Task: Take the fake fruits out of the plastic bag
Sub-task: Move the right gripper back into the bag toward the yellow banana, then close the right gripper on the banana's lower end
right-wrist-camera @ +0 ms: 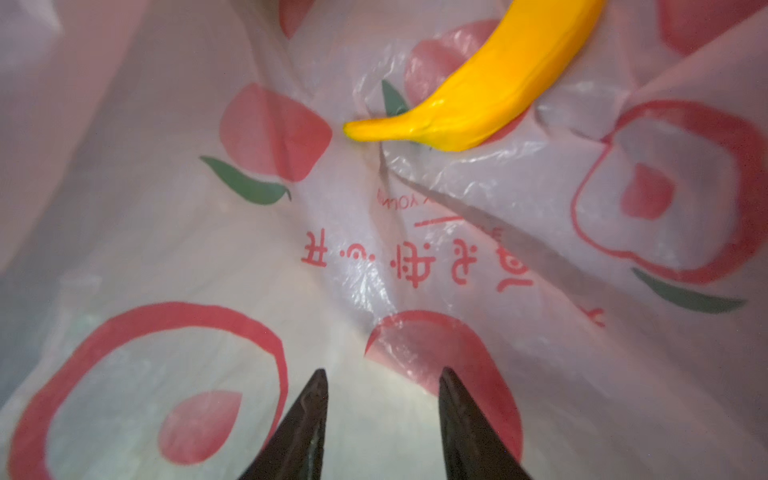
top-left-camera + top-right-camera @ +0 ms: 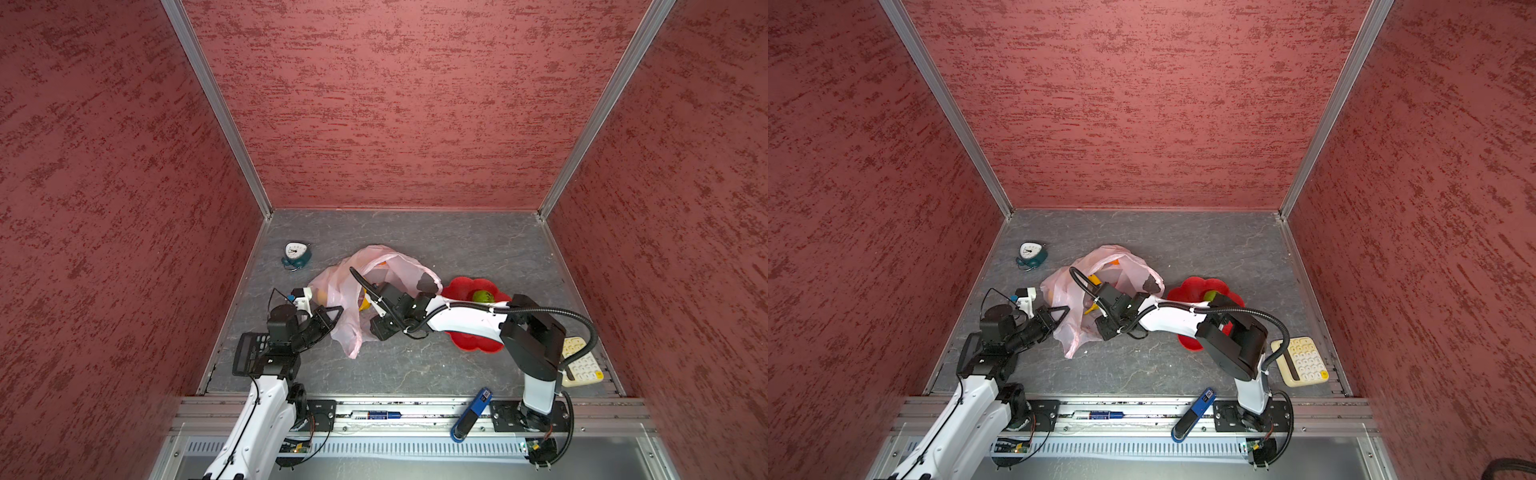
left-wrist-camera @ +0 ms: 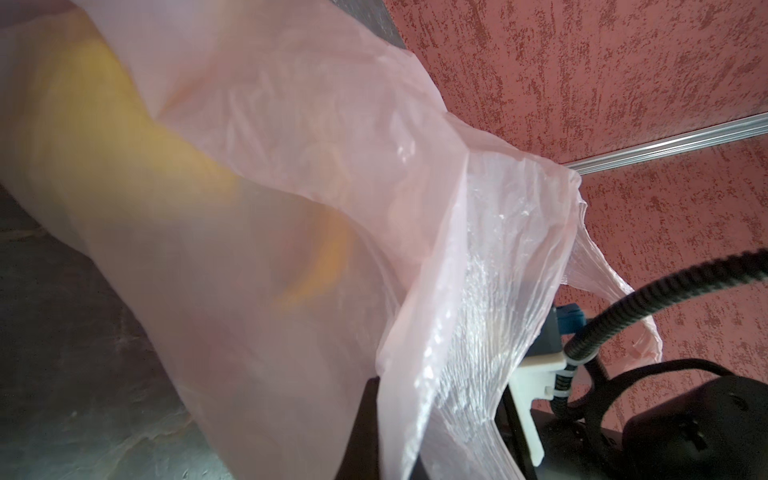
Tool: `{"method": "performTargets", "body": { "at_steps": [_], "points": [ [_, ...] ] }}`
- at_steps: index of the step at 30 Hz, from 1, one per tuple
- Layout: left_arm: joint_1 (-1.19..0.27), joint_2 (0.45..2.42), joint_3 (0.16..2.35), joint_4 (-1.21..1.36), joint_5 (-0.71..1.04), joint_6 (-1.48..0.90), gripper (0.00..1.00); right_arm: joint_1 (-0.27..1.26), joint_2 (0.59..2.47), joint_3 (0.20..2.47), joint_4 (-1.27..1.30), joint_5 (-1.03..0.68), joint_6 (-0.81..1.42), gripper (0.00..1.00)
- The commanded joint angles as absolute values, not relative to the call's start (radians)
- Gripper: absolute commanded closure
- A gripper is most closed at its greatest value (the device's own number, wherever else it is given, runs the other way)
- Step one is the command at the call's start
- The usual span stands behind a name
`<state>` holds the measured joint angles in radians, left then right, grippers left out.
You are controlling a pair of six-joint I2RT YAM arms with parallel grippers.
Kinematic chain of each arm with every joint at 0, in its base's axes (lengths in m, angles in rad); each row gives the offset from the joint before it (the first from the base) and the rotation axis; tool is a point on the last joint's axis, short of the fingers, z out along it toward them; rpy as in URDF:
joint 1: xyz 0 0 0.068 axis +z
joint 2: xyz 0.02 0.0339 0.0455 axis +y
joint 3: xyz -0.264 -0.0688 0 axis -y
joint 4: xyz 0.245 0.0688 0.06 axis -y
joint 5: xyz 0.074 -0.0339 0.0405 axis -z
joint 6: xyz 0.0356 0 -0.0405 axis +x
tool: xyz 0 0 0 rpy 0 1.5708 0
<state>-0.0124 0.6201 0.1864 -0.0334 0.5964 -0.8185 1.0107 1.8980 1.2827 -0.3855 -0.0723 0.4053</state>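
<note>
The pale-pink plastic bag (image 2: pixel 374 270) lies crumpled mid-table in both top views. My left gripper (image 2: pixel 336 312) is shut on the bag's near edge, and the left wrist view shows the film (image 3: pixel 440 332) pinched in the jaws. My right gripper (image 1: pixel 382 386) reaches inside the bag, open, with nothing between its fingers. A yellow banana (image 1: pixel 490 95) lies ahead of it on the printed film. An orange shape (image 2: pixel 382 262) and a yellow shape (image 2: pixel 322 296) show through the bag. One green fake fruit (image 2: pixel 482 296) rests on the red plate (image 2: pixel 469 345).
A teal clock (image 2: pixel 296 254) stands at the back left. A black calculator (image 2: pixel 249 353) lies under my left arm, a cream calculator (image 2: pixel 579 361) at the right edge. A blue tool (image 2: pixel 471 415) rests on the front rail. Red walls enclose three sides.
</note>
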Motion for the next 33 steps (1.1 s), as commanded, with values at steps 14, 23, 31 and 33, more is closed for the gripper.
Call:
{"method": "performTargets", "body": {
  "at_steps": [14,23,31,33],
  "points": [
    [-0.019,0.583,0.153,0.001,0.590,-0.853,1.00,0.983,2.075,1.505,-0.268,0.204,0.648,0.43],
    [-0.019,0.583,0.153,0.021,0.597,-0.860,1.00,0.965,2.146,1.567,-0.279,0.216,0.663,0.43],
    [-0.020,0.586,0.142,0.031,0.599,-0.862,1.00,0.952,2.198,1.595,-0.276,0.210,0.679,0.47],
    [-0.019,0.586,0.141,0.031,0.597,-0.864,1.00,0.948,2.208,1.598,-0.275,0.208,0.683,0.47]
  ]
}}
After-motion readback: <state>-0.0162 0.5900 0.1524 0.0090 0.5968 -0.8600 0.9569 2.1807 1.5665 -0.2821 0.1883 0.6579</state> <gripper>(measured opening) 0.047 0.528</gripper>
